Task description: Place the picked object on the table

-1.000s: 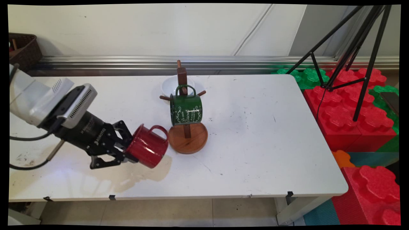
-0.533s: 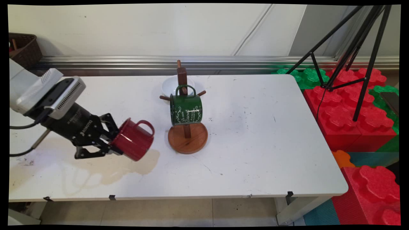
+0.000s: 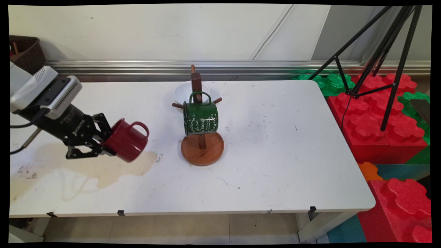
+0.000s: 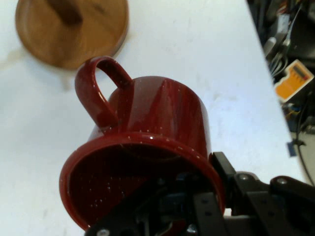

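Observation:
My gripper (image 3: 100,144) is shut on the rim of a dark red enamel mug (image 3: 125,140), held tilted above the table's left part with its handle up. In the hand view the red mug (image 4: 147,147) fills the middle; one finger is inside its mouth and one outside on the wall. To the right stands a wooden mug tree (image 3: 202,148) with a round base, and a green mug (image 3: 201,118) hangs on one of its pegs. The tree's base (image 4: 69,29) shows at the hand view's top left.
A white bowl (image 3: 184,91) sits behind the mug tree. A brown basket (image 3: 24,51) is at the far left by the wall. Beyond the table's right edge stand red and green foam blocks (image 3: 379,120) and a black tripod (image 3: 386,51).
My gripper has carried the red mug to the left, away from the mug tree. The green mug and tree have not moved.

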`<state>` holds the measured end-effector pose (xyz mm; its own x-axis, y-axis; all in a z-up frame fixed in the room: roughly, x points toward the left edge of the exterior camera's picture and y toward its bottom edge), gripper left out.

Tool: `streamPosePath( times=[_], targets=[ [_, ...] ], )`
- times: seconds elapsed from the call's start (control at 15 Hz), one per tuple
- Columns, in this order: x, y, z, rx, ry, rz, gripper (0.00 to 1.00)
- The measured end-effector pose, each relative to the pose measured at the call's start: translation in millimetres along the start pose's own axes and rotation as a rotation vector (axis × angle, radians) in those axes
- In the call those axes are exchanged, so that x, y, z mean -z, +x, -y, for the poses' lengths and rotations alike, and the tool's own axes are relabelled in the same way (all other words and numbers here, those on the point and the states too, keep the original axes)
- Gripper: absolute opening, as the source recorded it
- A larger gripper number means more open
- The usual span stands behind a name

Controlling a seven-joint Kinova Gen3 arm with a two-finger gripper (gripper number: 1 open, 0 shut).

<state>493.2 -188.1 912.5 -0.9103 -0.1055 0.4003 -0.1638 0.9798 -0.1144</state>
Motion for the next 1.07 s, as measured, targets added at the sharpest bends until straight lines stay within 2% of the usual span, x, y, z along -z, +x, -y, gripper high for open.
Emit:
streamPosePath(
  times=[0.47, 1.07],
  targets=[
    [15, -21, 19, 0.007, 0.052, 0.077, 0.00],
    [19, -42, 39, 0.015, 0.094, 0.128, 0.00]
  ],
)
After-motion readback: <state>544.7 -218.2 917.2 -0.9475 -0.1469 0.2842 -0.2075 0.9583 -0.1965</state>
